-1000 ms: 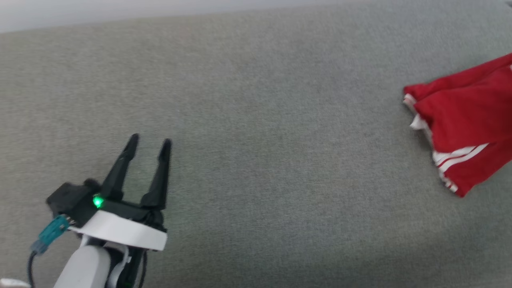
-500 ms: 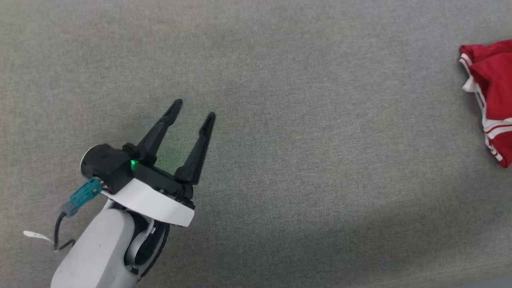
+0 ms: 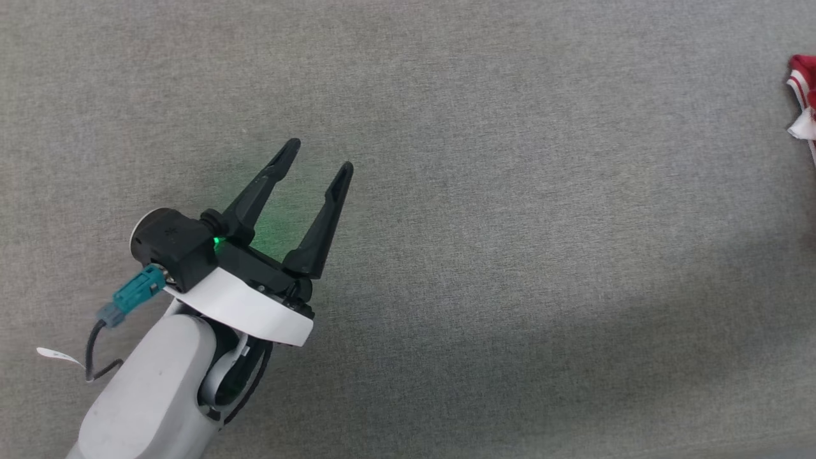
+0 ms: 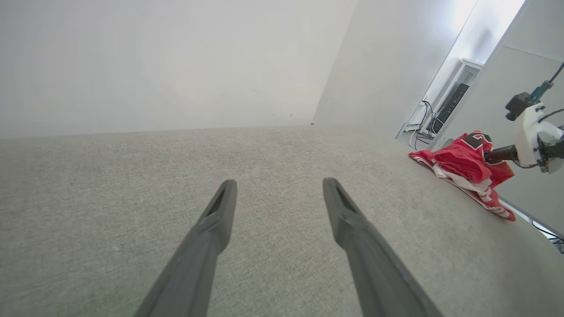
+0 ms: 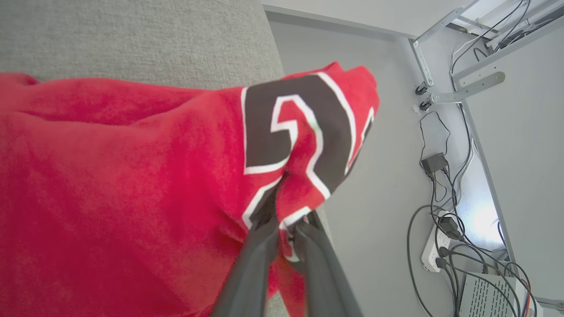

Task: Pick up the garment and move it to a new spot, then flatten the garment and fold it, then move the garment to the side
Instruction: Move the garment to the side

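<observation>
At the right edge of the grey surface (image 3: 510, 191), the red garment (image 5: 132, 176) lies in a bunched heap. The right end effector (image 5: 291, 207) pinches a fold by the black number (image 5: 299, 123), fingers nearly together. Well apart from it, the left end effector (image 3: 319, 155) hangs over the surface, fingers wide apart.

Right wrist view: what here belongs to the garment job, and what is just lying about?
Belongs to the job:
garment, red, pinched near its black number by the right gripper
left gripper, open and empty above the grey surface

Just lying about:
power strip and cables on the floor
metal frame
</observation>
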You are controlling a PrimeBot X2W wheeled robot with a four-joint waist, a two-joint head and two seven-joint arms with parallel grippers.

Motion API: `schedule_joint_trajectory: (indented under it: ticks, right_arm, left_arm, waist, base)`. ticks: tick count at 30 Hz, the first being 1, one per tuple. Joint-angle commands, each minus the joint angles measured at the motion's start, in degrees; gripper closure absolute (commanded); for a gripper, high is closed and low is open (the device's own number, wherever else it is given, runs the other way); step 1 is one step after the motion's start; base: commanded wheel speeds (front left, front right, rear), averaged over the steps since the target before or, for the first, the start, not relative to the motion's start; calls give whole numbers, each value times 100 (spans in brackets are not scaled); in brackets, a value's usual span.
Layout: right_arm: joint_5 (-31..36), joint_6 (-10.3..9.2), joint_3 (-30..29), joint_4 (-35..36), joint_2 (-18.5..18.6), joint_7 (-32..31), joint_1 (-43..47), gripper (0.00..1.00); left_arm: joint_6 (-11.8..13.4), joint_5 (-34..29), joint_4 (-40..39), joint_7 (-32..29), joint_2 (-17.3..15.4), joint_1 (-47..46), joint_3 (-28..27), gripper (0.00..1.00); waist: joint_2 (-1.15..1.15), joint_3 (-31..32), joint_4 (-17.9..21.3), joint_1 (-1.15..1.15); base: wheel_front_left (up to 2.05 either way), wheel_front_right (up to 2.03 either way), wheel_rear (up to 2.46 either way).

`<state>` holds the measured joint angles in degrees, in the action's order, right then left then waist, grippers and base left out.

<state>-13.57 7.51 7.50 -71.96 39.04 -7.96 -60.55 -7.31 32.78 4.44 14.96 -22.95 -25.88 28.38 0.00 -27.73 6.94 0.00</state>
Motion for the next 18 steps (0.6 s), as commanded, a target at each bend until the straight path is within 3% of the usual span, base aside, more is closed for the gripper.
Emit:
schedule_joint_trajectory:
  ticks: [1, 12, 18]
  right_arm:
    - [33, -4, -42, -22, -31, 51, -73, 0]
    - [331, -4, -428, -147, -81, 213, -296, 0]
    - [220, -4, -397, 12, -540, 557, -301, 0]
  left_arm:
    - [-15, 65, -2, 27, 0, -78, -31, 0]
    - [-16, 61, -80, 27, 58, 168, -301, 0]
    - [-16, 83, -73, 27, 137, 427, -593, 0]
  waist:
    - [0, -7, -17, 0]
    - [0, 210, -93, 0]
    - [0, 564, -140, 0]
  base:
    - [0, 0, 0]
    - [0, 0, 0]
    - [0, 0, 0]
